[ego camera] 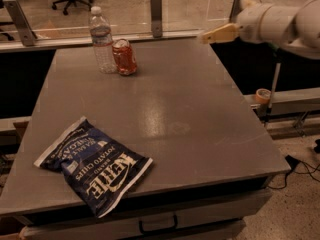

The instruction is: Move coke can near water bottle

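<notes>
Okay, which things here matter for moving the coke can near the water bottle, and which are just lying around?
Job: coke can, upright beside the water bottle; gripper, over the table's far right edge, apart from both.
Lying about: chip bag at the front left; tape roll off to the right.

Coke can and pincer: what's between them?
Only bare table between the coke can and the pincer by the table's back-right corner, in the camera view.
</notes>
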Motion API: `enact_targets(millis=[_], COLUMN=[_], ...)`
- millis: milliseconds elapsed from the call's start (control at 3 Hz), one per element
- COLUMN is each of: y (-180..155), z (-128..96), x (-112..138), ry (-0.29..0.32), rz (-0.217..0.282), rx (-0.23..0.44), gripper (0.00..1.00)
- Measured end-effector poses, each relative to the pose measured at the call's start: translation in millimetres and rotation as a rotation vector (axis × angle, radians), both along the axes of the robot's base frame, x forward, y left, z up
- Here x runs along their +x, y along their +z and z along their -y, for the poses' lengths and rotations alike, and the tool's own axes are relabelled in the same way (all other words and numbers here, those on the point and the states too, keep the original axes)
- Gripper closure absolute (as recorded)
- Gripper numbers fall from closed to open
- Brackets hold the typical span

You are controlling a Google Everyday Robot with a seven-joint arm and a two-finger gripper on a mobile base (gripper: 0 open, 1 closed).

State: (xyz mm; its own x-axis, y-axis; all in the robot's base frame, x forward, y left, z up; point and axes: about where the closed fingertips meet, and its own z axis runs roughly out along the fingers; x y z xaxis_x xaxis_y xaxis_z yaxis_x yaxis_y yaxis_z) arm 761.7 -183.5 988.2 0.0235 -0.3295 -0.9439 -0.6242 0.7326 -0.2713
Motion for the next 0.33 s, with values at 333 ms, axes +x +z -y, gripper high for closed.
enact_targets(millis=[333], y=[4.2], z=[0.3], x=[1.3], ry=[-0.002], rz=[0.007], rx=[0.003], gripper=[0.00])
